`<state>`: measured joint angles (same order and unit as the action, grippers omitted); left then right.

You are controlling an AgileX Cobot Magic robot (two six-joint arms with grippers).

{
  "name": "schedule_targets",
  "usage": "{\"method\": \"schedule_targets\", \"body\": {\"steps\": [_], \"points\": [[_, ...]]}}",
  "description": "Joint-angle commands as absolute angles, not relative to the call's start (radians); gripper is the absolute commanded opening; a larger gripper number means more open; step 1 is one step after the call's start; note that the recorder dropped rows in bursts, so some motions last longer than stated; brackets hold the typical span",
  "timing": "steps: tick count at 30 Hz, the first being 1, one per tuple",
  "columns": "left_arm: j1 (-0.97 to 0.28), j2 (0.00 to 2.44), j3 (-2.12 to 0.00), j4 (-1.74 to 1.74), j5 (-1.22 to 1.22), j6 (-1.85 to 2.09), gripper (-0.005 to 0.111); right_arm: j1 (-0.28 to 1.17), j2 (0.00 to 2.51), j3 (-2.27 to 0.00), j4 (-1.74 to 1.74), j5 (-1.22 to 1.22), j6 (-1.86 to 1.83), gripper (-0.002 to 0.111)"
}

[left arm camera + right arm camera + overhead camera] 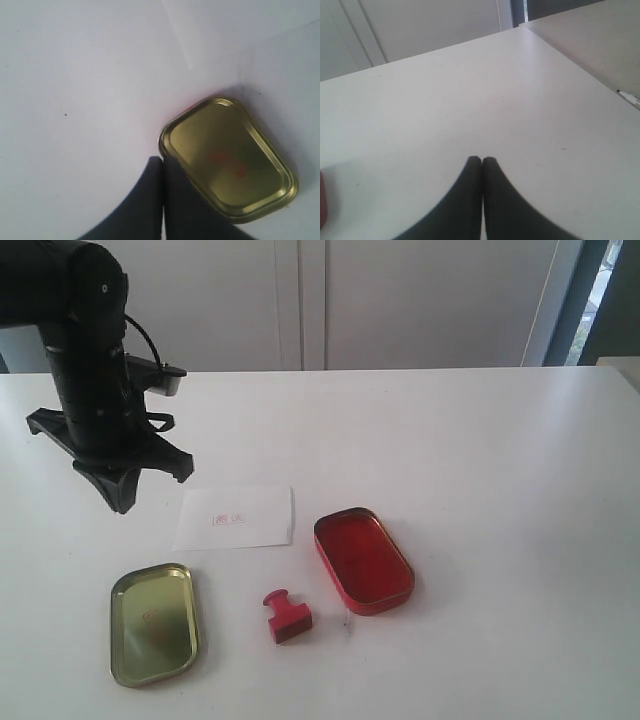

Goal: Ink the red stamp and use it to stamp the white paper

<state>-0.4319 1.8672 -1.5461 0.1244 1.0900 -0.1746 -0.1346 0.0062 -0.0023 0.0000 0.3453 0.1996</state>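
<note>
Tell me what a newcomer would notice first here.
The open red tin stands out right of centre on the white table, with the small red stamp just left of it, nearer the camera. Beyond them lies the paper with a faint red imprint. The black left arm looms at far left, behind the gold lid.

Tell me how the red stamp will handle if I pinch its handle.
The red stamp looks small and solid, so probably light and stiff. Its handle is narrow with a knob, so it may pivot or tip when pinched.
</note>
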Motion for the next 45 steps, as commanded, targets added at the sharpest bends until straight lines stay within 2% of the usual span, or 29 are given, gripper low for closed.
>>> {"method": "schedule_targets", "body": {"steps": [1, 10, 30, 45], "points": [[-0.43, 1.852, -1.549, 0.15, 1.12, -0.183, 0.0, -0.139, 0.0, 0.0, 0.0, 0.342, 0.199, 0.0], [-0.42, 1.851, -1.549, 0.134, 1.118, -0.172, 0.0, -0.139, 0.0, 0.0, 0.0, 0.342, 0.199, 0.0], [-0.22, 1.851, -1.549, 0.008, 1.113, -0.153, 0.0, -0.139, 0.0, 0.0, 0.0, 0.342, 0.199, 0.0], [-0.22, 1.732, -1.494, 0.008, 1.113, -0.153, 0.0, -0.139, 0.0, 0.0, 0.0, 0.342, 0.199, 0.0]]}}
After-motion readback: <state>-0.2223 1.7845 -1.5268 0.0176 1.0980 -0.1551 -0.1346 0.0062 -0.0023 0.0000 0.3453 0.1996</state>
